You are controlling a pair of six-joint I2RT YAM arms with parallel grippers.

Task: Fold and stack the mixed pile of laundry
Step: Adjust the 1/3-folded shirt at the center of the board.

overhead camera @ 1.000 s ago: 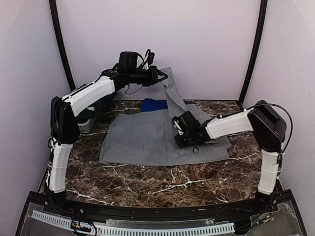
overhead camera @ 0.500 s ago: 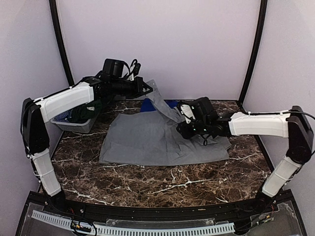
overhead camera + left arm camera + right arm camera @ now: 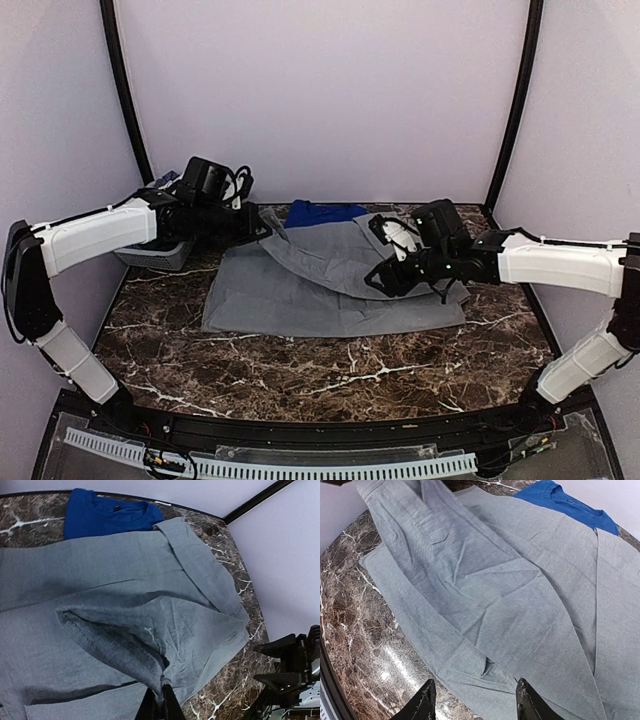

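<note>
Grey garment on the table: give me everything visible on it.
The grey garment is light-grey, soft, faintly creased fabric, spread mostly flat on the dark marble table. One flap is folded diagonally across its top. The left gripper is shut on that flap's corner and holds it raised near the garment's far-left edge. The garment's far edge meets the blue T-shirt. The right gripper is open over its right part, and the pictures do not show whether it touches.
</note>
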